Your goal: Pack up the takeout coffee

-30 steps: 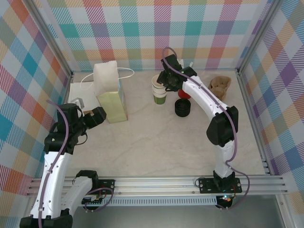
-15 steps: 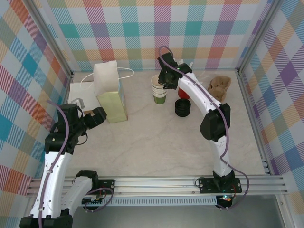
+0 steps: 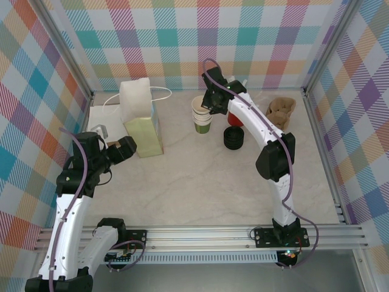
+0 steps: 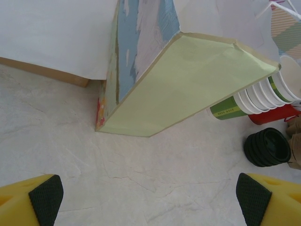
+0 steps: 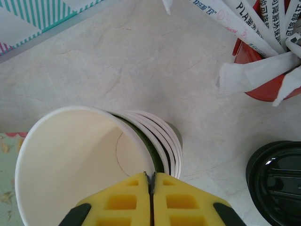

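The takeout coffee cup (image 3: 199, 104), cream above and green below, is the top one of a stack of paper cups (image 4: 254, 100) at the back of the table. It is open, empty and has no lid. My right gripper (image 3: 208, 104) comes down from above and is shut on its rim, the thin cup wall (image 5: 70, 155) pinched between the yellow jaws (image 5: 151, 175). A tall paper bag (image 3: 141, 118) stands at the left, its pale green side (image 4: 183, 80) filling part of the left wrist view. My left gripper (image 3: 124, 149) hovers open just in front of the bag (image 4: 150, 195), holding nothing.
A stack of black lids (image 3: 233, 137) (image 5: 277, 181) sits right of the cups, with a red cup of wrapped stirrers (image 3: 236, 120) (image 5: 268, 61) behind it. A brown pulp carrier (image 3: 281, 111) lies at the back right. White paper (image 3: 97, 115) lies left of the bag.
My right gripper, already over the cup stack, has shut on the top cup's rim. The stack has shifted slightly left. The left arm has barely moved.
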